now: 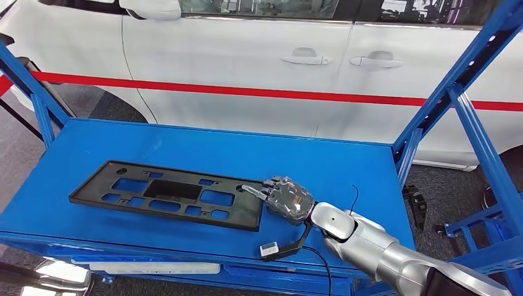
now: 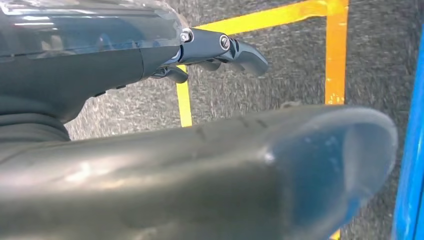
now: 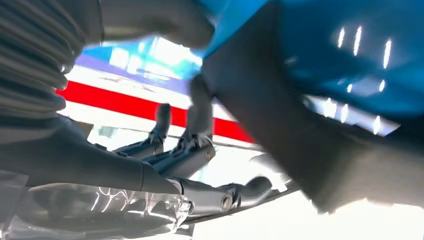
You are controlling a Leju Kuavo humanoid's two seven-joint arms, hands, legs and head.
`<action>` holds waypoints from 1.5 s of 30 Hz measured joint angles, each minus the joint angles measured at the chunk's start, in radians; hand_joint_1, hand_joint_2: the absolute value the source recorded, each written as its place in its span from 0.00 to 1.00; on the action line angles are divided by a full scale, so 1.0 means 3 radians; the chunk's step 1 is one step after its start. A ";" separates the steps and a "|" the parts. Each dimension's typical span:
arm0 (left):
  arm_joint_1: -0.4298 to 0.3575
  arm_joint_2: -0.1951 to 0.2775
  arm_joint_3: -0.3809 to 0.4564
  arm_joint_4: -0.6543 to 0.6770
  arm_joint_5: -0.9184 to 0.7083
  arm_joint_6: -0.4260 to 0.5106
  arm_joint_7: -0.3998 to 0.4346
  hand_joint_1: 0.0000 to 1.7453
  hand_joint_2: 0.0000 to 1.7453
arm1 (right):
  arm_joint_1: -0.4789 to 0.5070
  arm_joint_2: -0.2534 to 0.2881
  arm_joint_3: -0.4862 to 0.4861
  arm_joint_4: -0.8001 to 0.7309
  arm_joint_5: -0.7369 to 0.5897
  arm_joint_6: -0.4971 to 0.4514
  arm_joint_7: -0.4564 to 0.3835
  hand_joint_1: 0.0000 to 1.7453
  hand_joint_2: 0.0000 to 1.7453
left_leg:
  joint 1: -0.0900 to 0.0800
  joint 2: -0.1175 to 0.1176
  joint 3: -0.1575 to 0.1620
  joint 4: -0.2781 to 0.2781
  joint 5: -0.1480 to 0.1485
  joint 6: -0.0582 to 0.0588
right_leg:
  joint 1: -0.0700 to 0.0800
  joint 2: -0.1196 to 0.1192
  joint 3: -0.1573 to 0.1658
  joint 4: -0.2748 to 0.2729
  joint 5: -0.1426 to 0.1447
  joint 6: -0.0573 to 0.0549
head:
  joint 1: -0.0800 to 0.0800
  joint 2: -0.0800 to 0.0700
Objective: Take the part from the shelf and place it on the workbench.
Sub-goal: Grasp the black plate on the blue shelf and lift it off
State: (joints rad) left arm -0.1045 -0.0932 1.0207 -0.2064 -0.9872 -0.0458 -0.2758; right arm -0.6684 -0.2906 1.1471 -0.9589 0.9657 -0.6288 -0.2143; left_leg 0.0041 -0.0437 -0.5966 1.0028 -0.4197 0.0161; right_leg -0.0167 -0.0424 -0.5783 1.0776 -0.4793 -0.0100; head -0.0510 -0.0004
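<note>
Black plastic is what the part (image 1: pixel 168 195) looks to be made of. It is a long, flat frame with many holes cut in it, and it is seen lying flat on the blue shelf (image 1: pixel 308 160). One long edge of it is near the front rim of the shelf.

The right hand (image 1: pixel 285 197) is reached out over the shelf and is set at the right end of the part. Its fingers (image 1: pixel 254 190) are stretched over the top of that end. In the right wrist view the fingers (image 3: pixel 200 107) are seen curled close to the dark edge of the part (image 3: pixel 280 130), with the thumb on the other side. Whether the part is truly held cannot be told for sure.

The left hand (image 2: pixel 220 50) is hung down beside the shelf, over grey floor with yellow tape (image 2: pixel 336 50). Nothing is held in it, and its fingers are only loosely bent.

So the task is judged to be at its start. The part is not yet lifted off the shelf. What is left is most of the job: the part must be gripped well, raised, carried away and laid on the bench. A white car (image 1: pixel 259 55) is parked behind the shelf.
</note>
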 joint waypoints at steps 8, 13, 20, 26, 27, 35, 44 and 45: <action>0.0020 0.0001 0.0017 0.0000 0.0019 0.0008 -0.0029 0.00 0.00 | 0.0069 -0.0011 -0.0416 -0.0079 0.0323 -0.0222 -0.0054 0.00 1.00 | -0.0007 0.0072 -0.0251 0.0530 -0.0331 -0.0149 | 0.0002 -0.0059 0.0072 -0.0247 0.0029 -0.0060 | 0.0000 0.0000; 0.0046 0.0001 0.0043 0.0000 0.0019 0.0012 -0.0042 0.00 0.00 | 0.0227 -0.0068 -0.0819 -0.0279 0.0486 -0.0225 -0.0293 0.00 1.00 | -0.0004 0.0076 -0.0315 0.0684 -0.0286 -0.0172 | 0.0010 -0.0058 0.0075 -0.0238 0.0024 -0.0060 | 0.0000 0.0000; 0.0070 0.0004 0.0089 0.0000 0.0003 0.0013 -0.0079 0.00 0.00 | 0.0445 -0.0057 -0.1422 -0.0678 0.0414 -0.0231 -0.0742 0.00 1.00 | -0.0012 0.0034 -0.0002 0.0002 -0.0018 -0.0004 | 0.0025 -0.0013 0.0065 -0.0204 -0.0016 0.0035 | 0.0000 0.0000; 0.0065 0.0011 0.0092 0.0000 -0.0031 0.0000 -0.0101 0.00 0.00 | 0.0633 0.0016 -0.1668 -0.0912 -0.0585 -0.0153 -0.1018 0.00 1.00 | -0.0003 0.0035 0.0007 -0.0023 0.0004 0.0050 | -0.0019 0.0097 -0.0373 0.0756 -0.0437 0.0079 | 0.0000 0.0000; 0.0066 0.0012 0.0092 0.0000 -0.0034 -0.0004 -0.0102 0.00 0.00 | 0.0654 0.0022 -0.1667 -0.0937 -0.0715 -0.0121 -0.1042 0.00 1.00 | -0.0006 0.0036 0.0010 -0.0021 0.0002 0.0049 | -0.0020 0.0096 -0.0359 0.0713 -0.0368 0.0074 | 0.0000 0.0000; 0.0082 0.0028 0.0105 0.0000 -0.0058 -0.0051 -0.0127 0.00 0.00 | 0.0827 0.0029 -0.1669 -0.1514 -0.3120 0.1620 -0.1398 0.00 1.00 | -0.0036 0.0116 0.0011 0.0008 -0.0040 -0.0044 | 0.0033 0.0014 0.0059 -0.0247 0.0028 -0.0029 | 0.0000 0.0000; 0.0100 0.0064 0.0161 0.0000 -0.0060 -0.0085 -0.0155 0.00 0.00 | 0.1140 0.0018 -0.1790 -0.2479 -0.4679 0.3438 -0.1089 0.00 1.00 | 0.0006 0.0114 -0.0208 0.0596 -0.0278 -0.0144 | 0.0011 0.0116 0.0080 -0.0255 0.0033 -0.0055 | 0.0000 0.0000; 0.0100 0.0068 0.0167 0.0000 -0.0060 -0.0085 -0.0158 0.00 0.00 | 0.1150 0.0017 -0.1813 -0.2558 -0.4711 0.3472 -0.1059 0.00 1.00 | 0.0013 0.0088 -0.0087 0.0356 -0.0185 -0.0139 | 0.0013 0.0131 0.0081 -0.0247 0.0026 -0.0044 | 0.0000 0.0000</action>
State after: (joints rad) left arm -0.0746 -0.0727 1.0708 -0.2064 -1.0052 -0.0713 -0.3233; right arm -0.3235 -0.2854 0.6032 -1.7264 -0.4478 0.4128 -0.5322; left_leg 0.0080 -0.0175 -0.6227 1.1096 -0.4753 -0.0257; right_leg -0.0128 -0.0031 -0.5540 1.0034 -0.4716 -0.0232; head -0.0511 -0.0004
